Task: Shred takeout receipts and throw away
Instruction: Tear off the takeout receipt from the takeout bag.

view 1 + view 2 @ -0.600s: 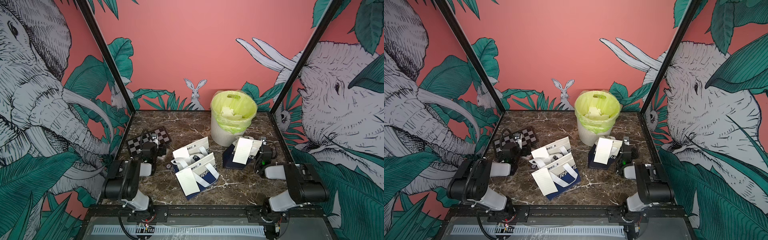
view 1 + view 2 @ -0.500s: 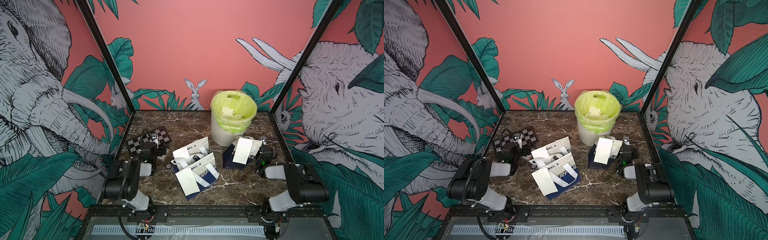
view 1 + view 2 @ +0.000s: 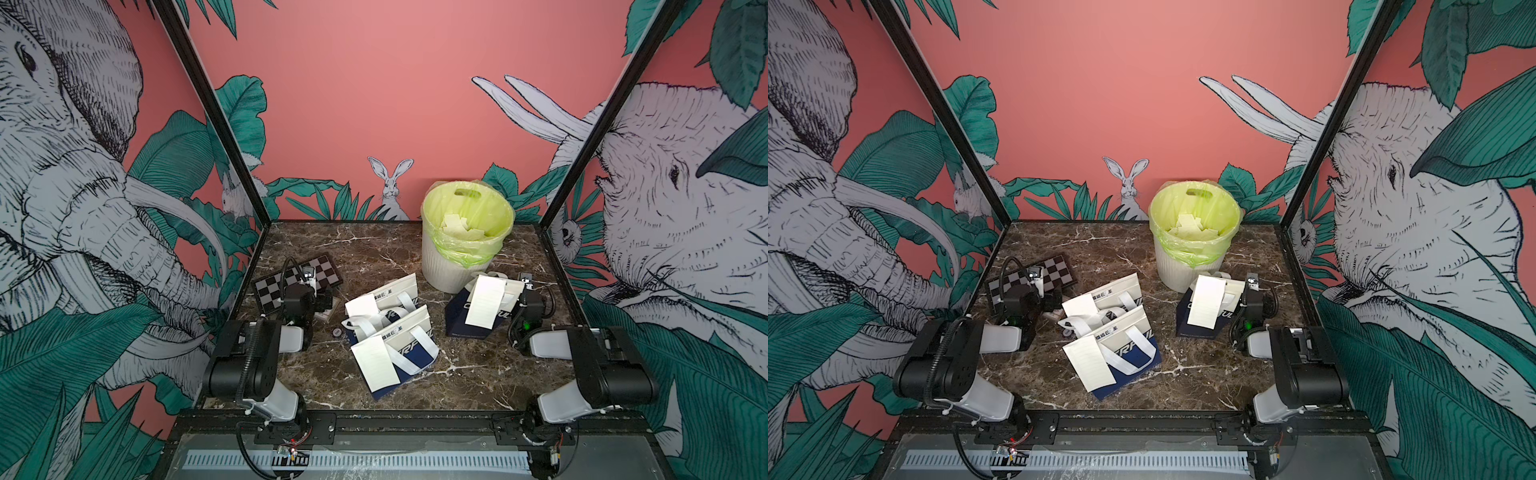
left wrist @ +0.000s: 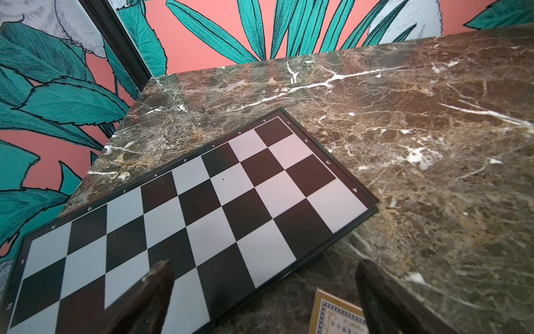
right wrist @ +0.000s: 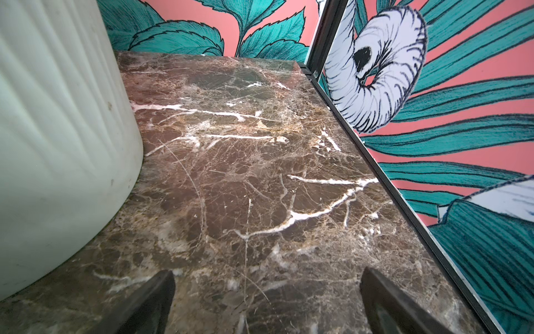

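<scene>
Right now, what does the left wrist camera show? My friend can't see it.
A black-and-white chessboard lies flat on a brown marble table. The left hand hangs over its edge, open and empty, near a small blue-and-gold card. Pink walls with green leaves stand behind.

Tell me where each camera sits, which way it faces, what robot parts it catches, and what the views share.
Top views: high above the near edge, looking down and forward at the table, bin, receipts on bags; left arm and right arm show.
Left wrist: low over the table, facing the chessboard and back wall; open left gripper shows.
Right wrist: low, facing the bin's side and the back right corner; open right gripper shows.
Shared: both top views also hold the chessboard and bin.
</scene>
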